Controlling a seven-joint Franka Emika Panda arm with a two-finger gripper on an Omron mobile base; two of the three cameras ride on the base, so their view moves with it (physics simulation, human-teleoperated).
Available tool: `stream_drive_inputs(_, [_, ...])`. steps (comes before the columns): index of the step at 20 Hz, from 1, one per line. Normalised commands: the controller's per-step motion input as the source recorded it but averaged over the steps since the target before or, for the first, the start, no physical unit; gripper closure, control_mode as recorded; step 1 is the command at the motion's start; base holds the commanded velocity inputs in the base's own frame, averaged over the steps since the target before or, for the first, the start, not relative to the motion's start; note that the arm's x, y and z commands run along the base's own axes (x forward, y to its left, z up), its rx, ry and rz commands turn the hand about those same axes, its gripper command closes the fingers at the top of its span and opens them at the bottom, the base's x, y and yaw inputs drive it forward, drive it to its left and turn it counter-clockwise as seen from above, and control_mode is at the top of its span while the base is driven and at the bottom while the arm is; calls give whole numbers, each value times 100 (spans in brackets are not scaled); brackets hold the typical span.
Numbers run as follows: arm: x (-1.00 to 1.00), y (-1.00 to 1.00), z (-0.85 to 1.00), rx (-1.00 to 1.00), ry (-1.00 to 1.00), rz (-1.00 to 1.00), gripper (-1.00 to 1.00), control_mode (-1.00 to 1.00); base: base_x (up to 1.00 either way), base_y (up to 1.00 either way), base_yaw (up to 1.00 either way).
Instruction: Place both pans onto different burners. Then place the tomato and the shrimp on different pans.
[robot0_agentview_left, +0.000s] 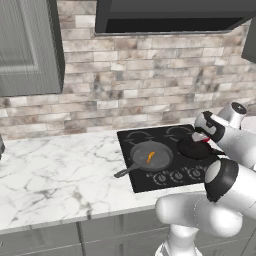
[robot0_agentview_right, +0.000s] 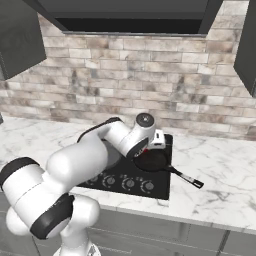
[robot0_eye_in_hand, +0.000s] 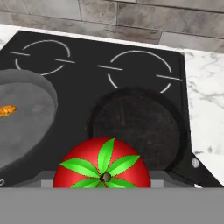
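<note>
Centrally, a black cooktop (robot0_agentview_left: 165, 159) is set into a white marble counter (robot0_agentview_left: 55, 175), with a brick wall behind and a dark hood at the upper edge of the frame. In the left base view, the grey skillet (robot0_agentview_left: 150, 156) is seen on the front left burner, its handle pointing to the lower left over the cooktop's edge; the shrimp (robot0_agentview_left: 151, 157) lies inside it. To its right, the black pan (robot0_agentview_left: 193, 149) rests on the front right burner, partly hidden by the arm. In the right base view, this pan's long handle (robot0_agentview_right: 184, 176) is seen to extend toward the lower right, out over the counter.

In the hand view, the tomato (robot0_eye_in_hand: 102, 165) appears at the bottom centre, green top facing the camera, over the near rim of the black pan. The gripper (robot0_agentview_left: 202, 139) is located above that pan in the left base view, where a patch of red shows at its tip. The tomato is held pinched between the jaws. Two empty burner rings (robot0_eye_in_hand: 139, 70) are visible at the rear of the cooktop in the hand view.
</note>
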Motion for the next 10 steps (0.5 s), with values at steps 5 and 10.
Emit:
stream_drive_inputs(5, [23, 0, -21, 0, -5, 0, 100, -100, 0, 0, 0])
stream_drive_inputs(10, [0, -2, -14, 0, 1, 0, 100, -100, 0, 0, 0])
